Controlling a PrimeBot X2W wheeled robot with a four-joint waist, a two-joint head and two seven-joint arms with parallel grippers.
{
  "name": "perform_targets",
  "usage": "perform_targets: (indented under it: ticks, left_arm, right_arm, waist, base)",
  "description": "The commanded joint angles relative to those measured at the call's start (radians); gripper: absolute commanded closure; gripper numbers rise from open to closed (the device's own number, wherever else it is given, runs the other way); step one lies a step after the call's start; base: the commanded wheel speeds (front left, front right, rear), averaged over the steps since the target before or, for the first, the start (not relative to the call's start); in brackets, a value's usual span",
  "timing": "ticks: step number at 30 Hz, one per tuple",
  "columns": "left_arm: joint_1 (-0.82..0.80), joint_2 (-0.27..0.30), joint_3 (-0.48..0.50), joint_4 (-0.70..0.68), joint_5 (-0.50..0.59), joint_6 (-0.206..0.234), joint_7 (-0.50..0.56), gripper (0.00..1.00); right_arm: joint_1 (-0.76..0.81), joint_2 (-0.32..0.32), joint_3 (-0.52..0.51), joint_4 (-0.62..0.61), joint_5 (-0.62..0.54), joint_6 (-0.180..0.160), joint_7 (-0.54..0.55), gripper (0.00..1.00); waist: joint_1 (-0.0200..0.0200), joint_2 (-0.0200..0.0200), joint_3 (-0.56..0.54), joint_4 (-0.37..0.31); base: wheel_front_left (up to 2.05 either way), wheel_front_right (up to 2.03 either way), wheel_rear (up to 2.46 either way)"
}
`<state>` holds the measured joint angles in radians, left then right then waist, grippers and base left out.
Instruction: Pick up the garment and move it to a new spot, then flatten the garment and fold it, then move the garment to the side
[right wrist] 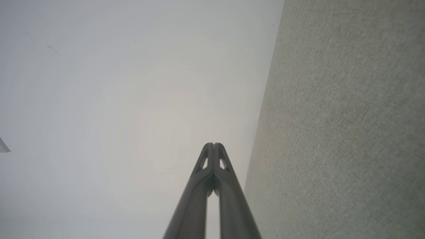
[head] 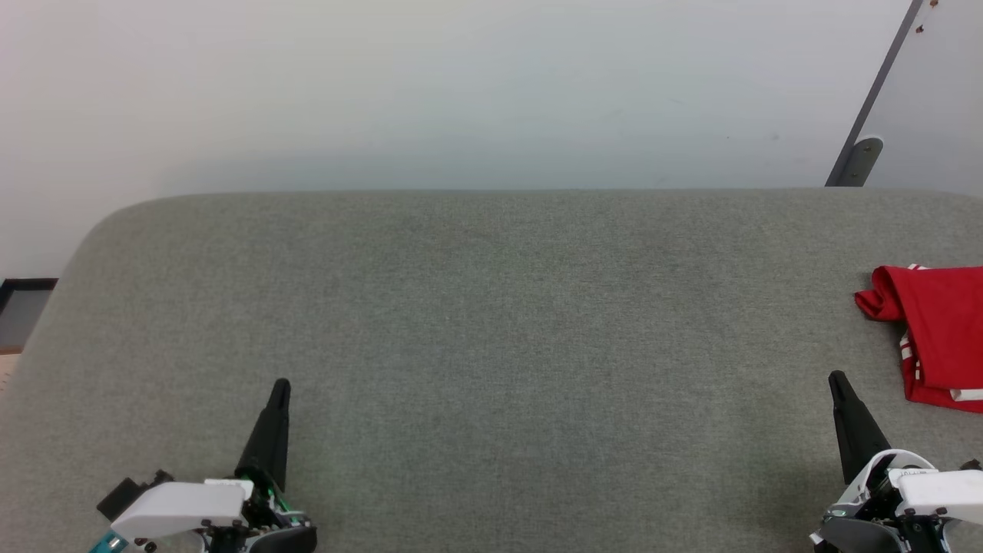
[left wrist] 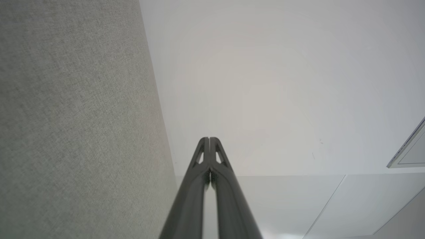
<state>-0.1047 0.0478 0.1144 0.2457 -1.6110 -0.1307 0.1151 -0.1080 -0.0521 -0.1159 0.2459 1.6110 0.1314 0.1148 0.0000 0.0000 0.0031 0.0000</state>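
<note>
**Desk:** Where is the shirt?

**Operator:** I see the shirt (head: 933, 330) lying at the far right of the grey cloth-covered surface (head: 491, 322). It is a red bundle with striped trim, and the edge of the head view cuts part of it off.

**Desk:** And your grippers?

**Operator:** My left gripper (head: 281, 385) is at the lower left and my right gripper (head: 837, 378) at the lower right. Both have their fingers pressed together and hold nothing. The right one is near the shirt but clear of it. Both point toward the pale wall (head: 461, 92).
</note>
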Motion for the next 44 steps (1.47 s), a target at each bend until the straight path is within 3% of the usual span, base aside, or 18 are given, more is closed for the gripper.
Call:
perform_targets:
  ticks: [1, 44]
  left_arm:
    - [-0.008, 0.0, 0.002, -0.001, -0.003, 0.0, 0.002, 1.0]
    - [-0.008, 0.0, 0.001, -0.002, -0.003, 0.0, 0.002, 1.0]
  right_arm:
    - [-0.002, 0.004, 0.003, -0.002, 0.004, -0.001, 0.002, 1.0]
    - [-0.002, 0.004, 0.003, -0.002, 0.004, -0.001, 0.002, 1.0]
  waist:
    - [0.0, 0.0, 0.0, 0.0]
    - [0.0, 0.0, 0.0, 0.0]
  base:
    - [0.0, 0.0, 0.0]
    - [0.0, 0.0, 0.0]
